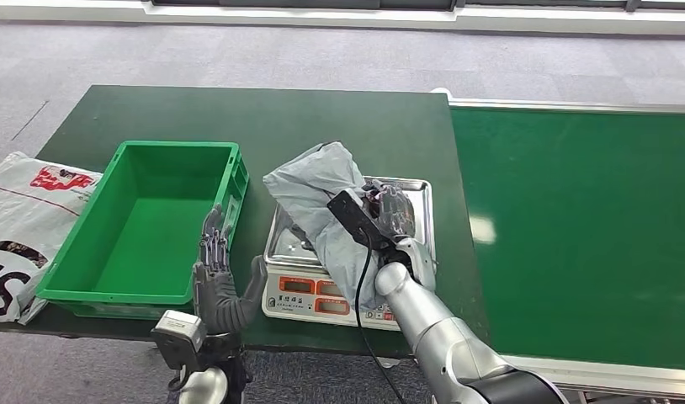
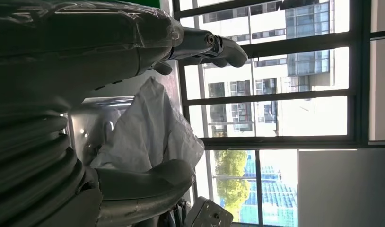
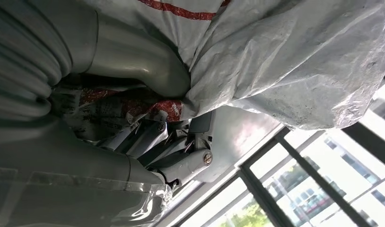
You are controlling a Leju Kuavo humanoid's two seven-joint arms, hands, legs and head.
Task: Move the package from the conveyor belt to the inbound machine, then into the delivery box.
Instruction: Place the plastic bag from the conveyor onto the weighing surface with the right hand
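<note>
Grey plastic, the package (image 1: 322, 202) lies on the inbound machine (image 1: 406, 195), a steel scale on the bench (image 1: 263, 118), so the move off the conveyor belt (image 1: 575, 236) looks done. The right hand (image 1: 388, 215) grips it; the left hand (image 1: 217, 273) waits with fingers released beside the empty green delivery box (image 1: 78, 295), the last stop.

A white plastic bag (image 1: 23, 223) with red and black print lies at the near left edge of the dark green table (image 1: 263, 118), just beside the crate. Grey carpet (image 1: 322, 55) covers the floor beyond. Large windows (image 2: 285, 85) face buildings and trees.
</note>
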